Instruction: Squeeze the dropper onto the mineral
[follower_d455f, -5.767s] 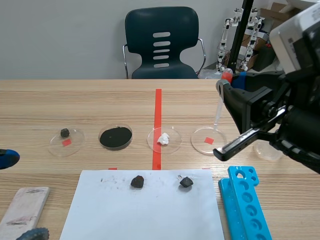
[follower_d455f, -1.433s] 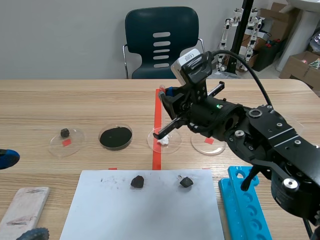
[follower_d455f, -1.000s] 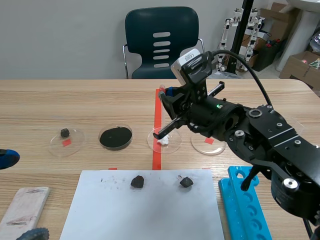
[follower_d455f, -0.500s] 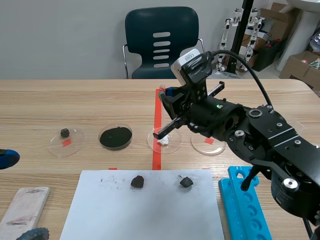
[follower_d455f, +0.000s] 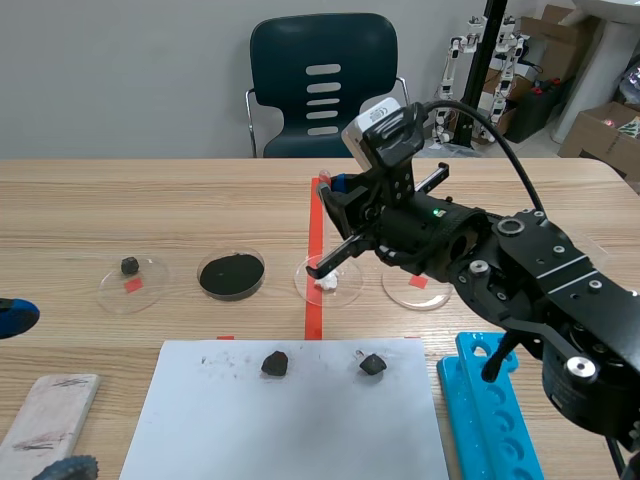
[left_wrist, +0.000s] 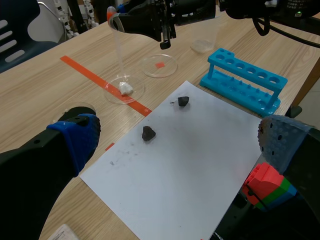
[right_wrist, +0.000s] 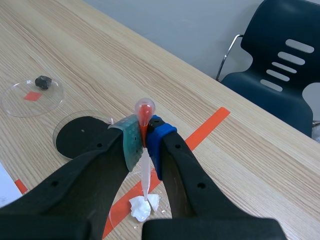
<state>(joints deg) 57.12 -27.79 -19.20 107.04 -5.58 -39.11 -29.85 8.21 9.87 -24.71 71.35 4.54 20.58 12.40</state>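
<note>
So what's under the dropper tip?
Under the dropper, held in the right claw, lies a white mineral lump in a clear dish. The lump hides the dish floor beneath it; whether the tip touches it is unclear.

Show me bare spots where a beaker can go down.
Free: the near half of the paper, this side of the two dark rocks; the far table strip behind the dishes. Crowded: the mineral dish, where the right gripper holds the dropper.
</note>
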